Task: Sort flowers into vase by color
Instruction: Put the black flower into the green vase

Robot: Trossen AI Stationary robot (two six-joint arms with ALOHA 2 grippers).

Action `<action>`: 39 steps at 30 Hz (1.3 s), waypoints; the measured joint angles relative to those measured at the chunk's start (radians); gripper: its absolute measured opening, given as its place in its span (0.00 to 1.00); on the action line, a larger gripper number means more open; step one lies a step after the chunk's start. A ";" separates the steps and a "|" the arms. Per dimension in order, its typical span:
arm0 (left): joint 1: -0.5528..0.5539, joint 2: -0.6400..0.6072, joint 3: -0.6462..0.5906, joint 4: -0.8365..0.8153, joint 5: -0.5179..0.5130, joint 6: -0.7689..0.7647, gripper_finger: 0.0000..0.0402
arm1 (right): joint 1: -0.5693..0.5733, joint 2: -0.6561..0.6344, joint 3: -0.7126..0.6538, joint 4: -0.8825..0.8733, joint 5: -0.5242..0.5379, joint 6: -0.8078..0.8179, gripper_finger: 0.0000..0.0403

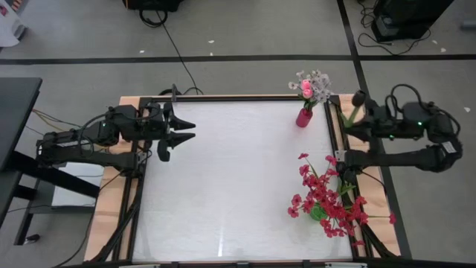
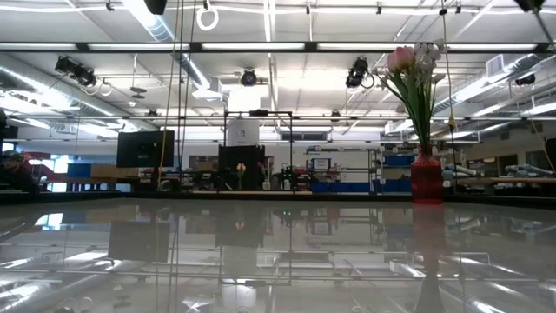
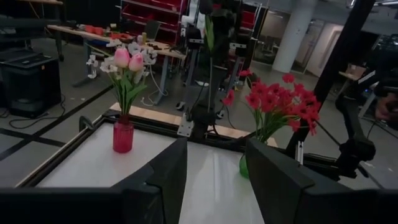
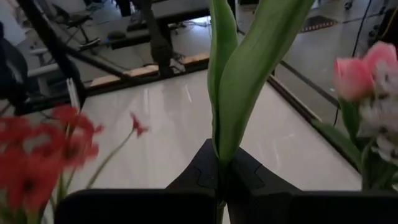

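Table (image 1: 223, 171): red flowers (image 1: 327, 197) in green vase, near right edge. Pink vase (image 1: 303, 117) w/ pink + white flowers, far right corner. Right gripper (image 4: 219, 177) off right edge, clamped on green flower stem (image 4: 239, 68). Left gripper (image 1: 178, 132) at left edge, fingers apart, empty.

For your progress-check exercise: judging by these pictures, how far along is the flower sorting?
Done: the red flowers stand in the green vase; pink buds and white sprays share the red vase. In hand: the right gripper, at the table's right edge, has its jaws shut on a green stem; its bloom is dark. The left gripper waits open at the left. Left: placing that stem; no loose flowers show.
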 joint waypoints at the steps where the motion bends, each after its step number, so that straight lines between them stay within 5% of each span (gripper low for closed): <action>1: 0.000 0.000 0.000 0.000 0.000 0.000 0.42 | 0.000 -0.021 -0.006 -0.016 -0.009 -0.006 0.03; 9: 0.000 0.000 0.000 0.000 0.000 0.000 0.42 | 0.000 -0.195 -0.145 0.001 -0.181 0.004 0.03; 16: 0.000 0.000 0.000 0.000 0.000 0.000 0.42 | 0.000 -0.299 -0.323 0.237 -0.344 0.084 0.03; 22: 0.000 0.000 0.000 0.000 0.000 0.000 0.42 | 0.000 -0.323 -0.482 0.444 -0.561 0.187 0.03; 31: 0.000 0.000 0.000 0.000 0.000 0.000 0.42 | 0.000 -0.330 -0.538 0.658 -0.762 0.254 0.03; 39: 0.000 0.000 0.000 0.000 0.000 0.000 0.42 | 0.000 -0.329 -0.610 0.756 -0.812 0.261 0.03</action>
